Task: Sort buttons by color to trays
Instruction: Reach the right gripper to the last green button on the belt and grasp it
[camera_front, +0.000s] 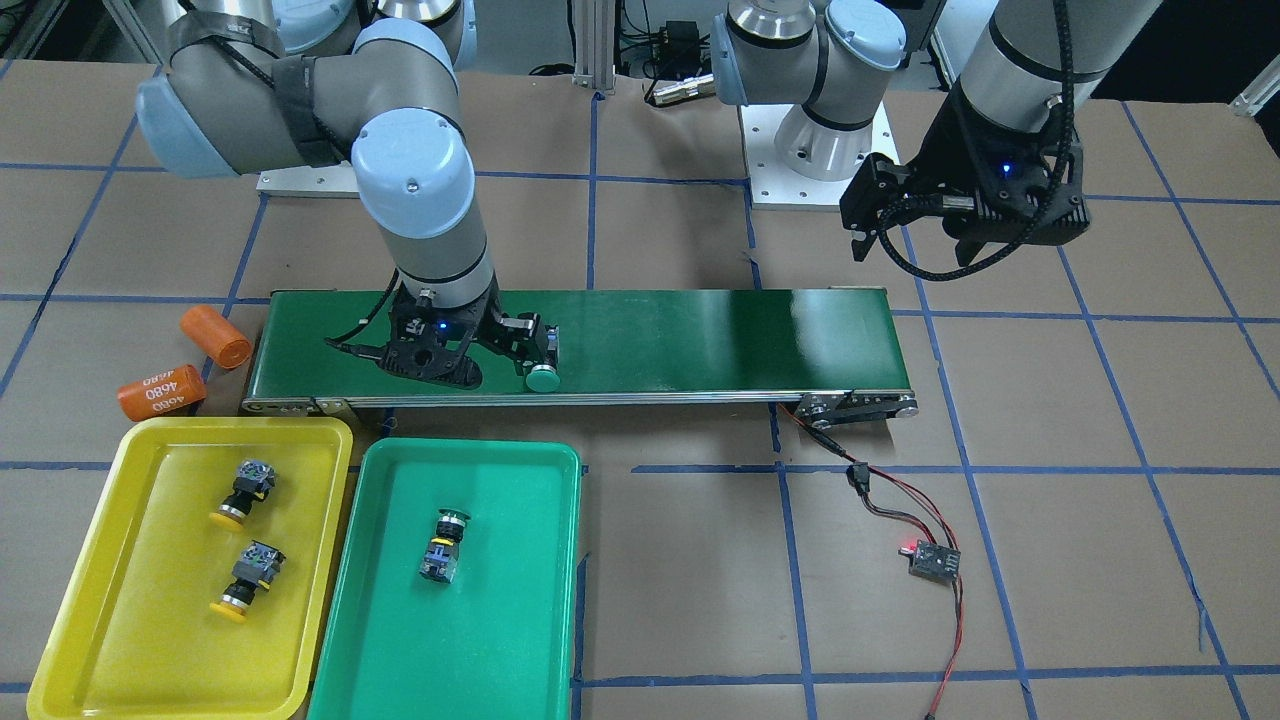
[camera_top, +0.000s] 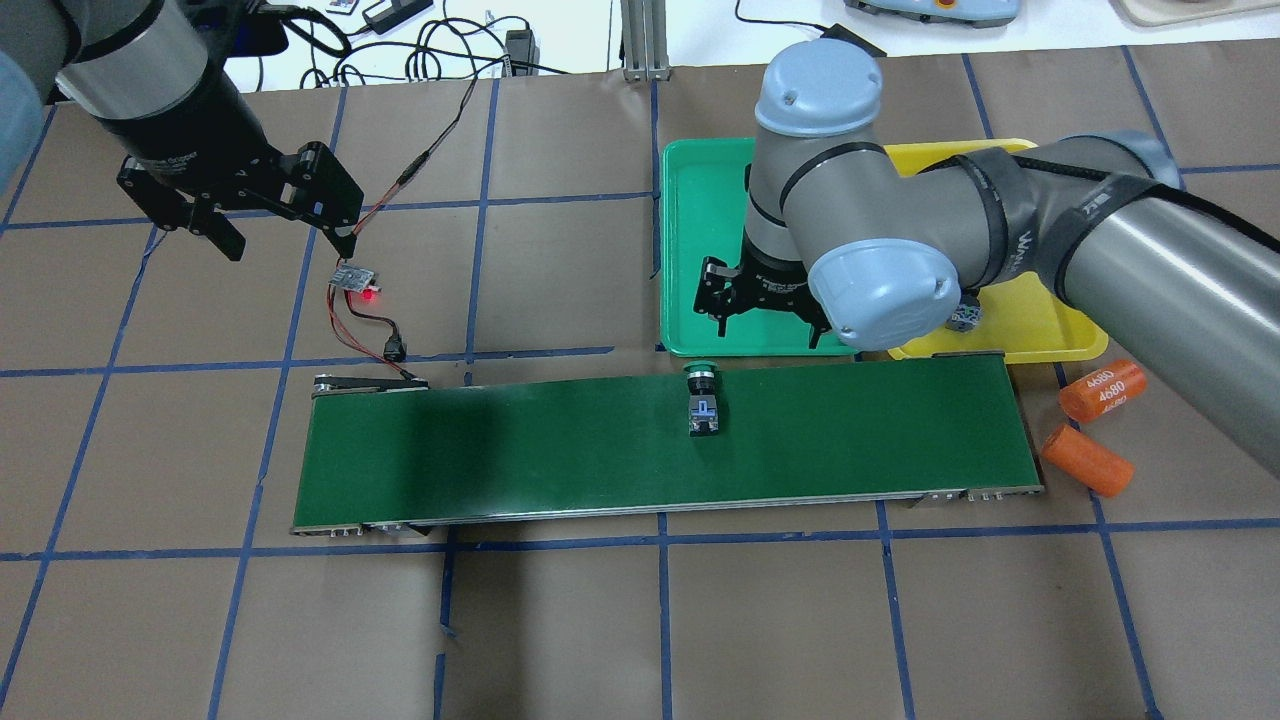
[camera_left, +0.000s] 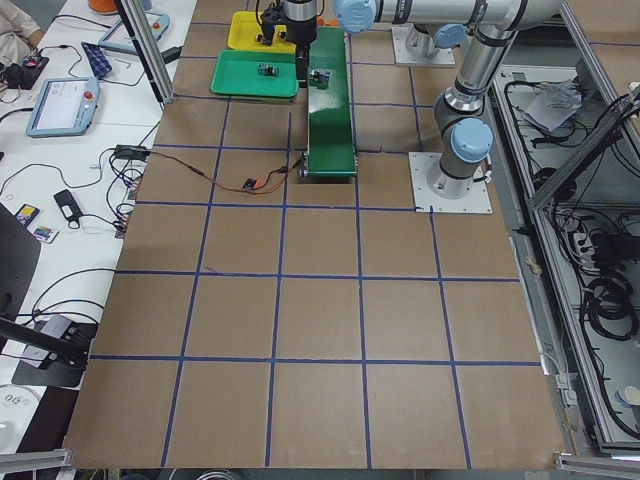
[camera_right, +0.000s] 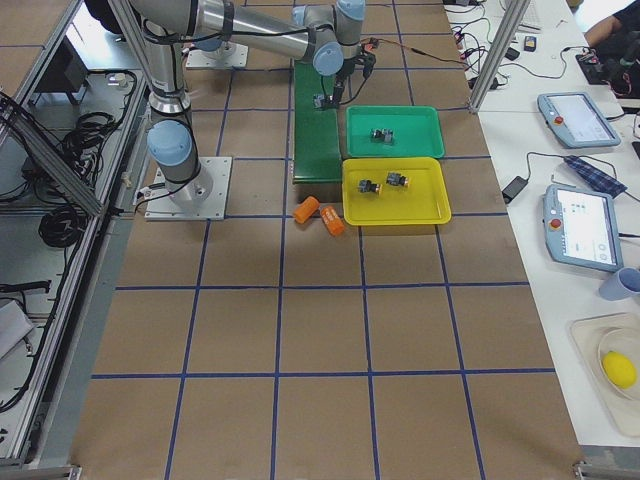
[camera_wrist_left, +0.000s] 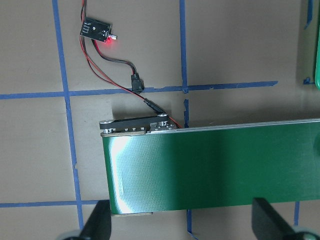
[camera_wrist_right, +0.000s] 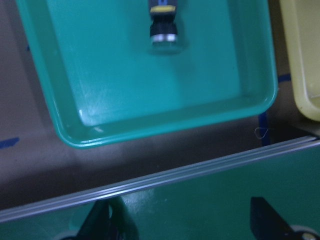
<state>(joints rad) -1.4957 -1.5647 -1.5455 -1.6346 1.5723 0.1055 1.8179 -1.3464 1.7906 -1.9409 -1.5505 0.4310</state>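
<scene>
One green button (camera_front: 543, 372) lies on its side on the conveyor belt (camera_front: 700, 340), cap toward the trays; it also shows in the overhead view (camera_top: 703, 400). A second green button (camera_front: 445, 545) lies in the green tray (camera_front: 500, 620). Two yellow buttons (camera_front: 245, 492) (camera_front: 250, 580) lie in the yellow tray (camera_front: 190, 425). My right gripper (camera_front: 440, 368) is open and empty, just beside the belt button; its wrist view shows the belt's edge and the green tray (camera_wrist_right: 225, 75). My left gripper (camera_top: 285, 235) is open and empty, raised beyond the belt's other end.
Two orange cylinders (camera_front: 215, 335) (camera_front: 160, 392) lie off the belt's end near the yellow tray. A small sensor board (camera_top: 355, 280) with red and black wires lies beside the belt's other end, under my left gripper. Brown paper with blue tape lines covers the table.
</scene>
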